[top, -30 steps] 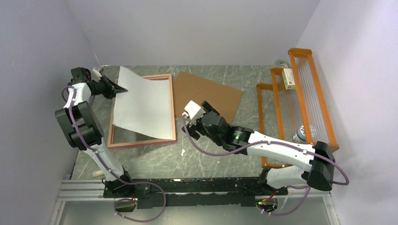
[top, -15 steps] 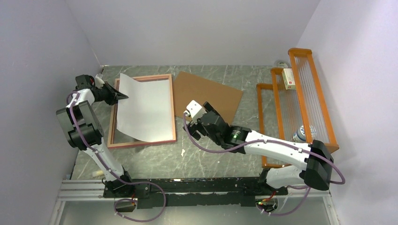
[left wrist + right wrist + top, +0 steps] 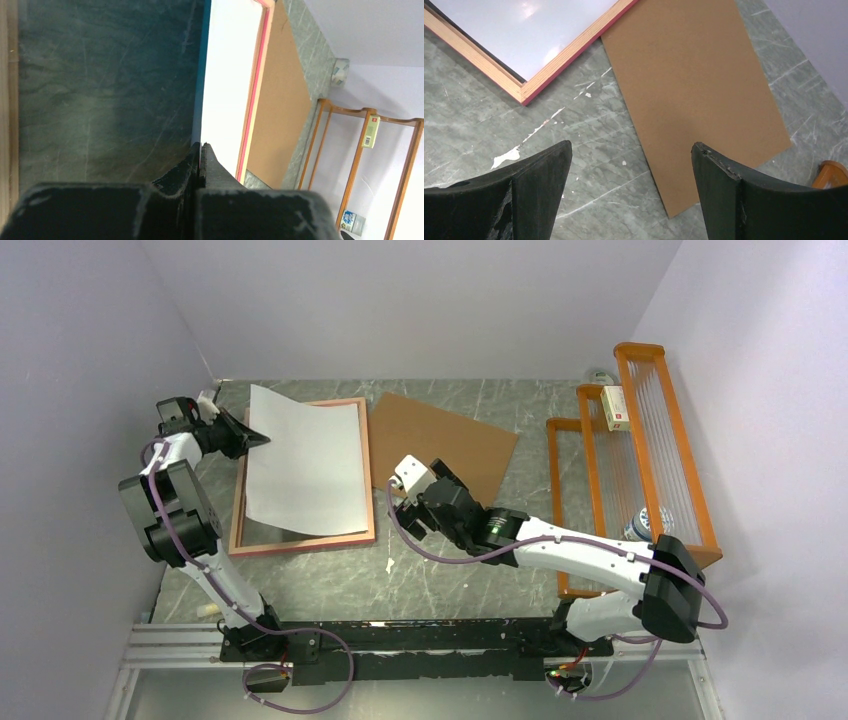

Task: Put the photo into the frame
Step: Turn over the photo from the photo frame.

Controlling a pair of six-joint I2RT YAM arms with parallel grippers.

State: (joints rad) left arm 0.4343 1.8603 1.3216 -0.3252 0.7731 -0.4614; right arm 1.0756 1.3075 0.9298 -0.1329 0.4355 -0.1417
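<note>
The photo (image 3: 305,465) shows its plain white back and hangs tilted over the frame (image 3: 368,480), which lies pale wood side up on the table with a pink edge. My left gripper (image 3: 258,440) is shut on the photo's left edge near its middle. In the left wrist view the photo (image 3: 225,75) runs edge-on from the shut jaws (image 3: 201,146), beside the frame's pink rail (image 3: 255,95). My right gripper (image 3: 398,486) is open and empty, just right of the frame. In the right wrist view its fingers (image 3: 549,165) straddle bare table by the frame's corner (image 3: 524,90).
A brown backing board (image 3: 445,440) lies right of the frame, also in the right wrist view (image 3: 694,90). An orange wire rack (image 3: 640,460) stands at the right with a small box (image 3: 614,407) and a can (image 3: 645,525). Walls close in left and behind.
My left gripper has come down slightly with the photo, which now reaches a little past the frame's far edge. My right gripper edged slightly down.
</note>
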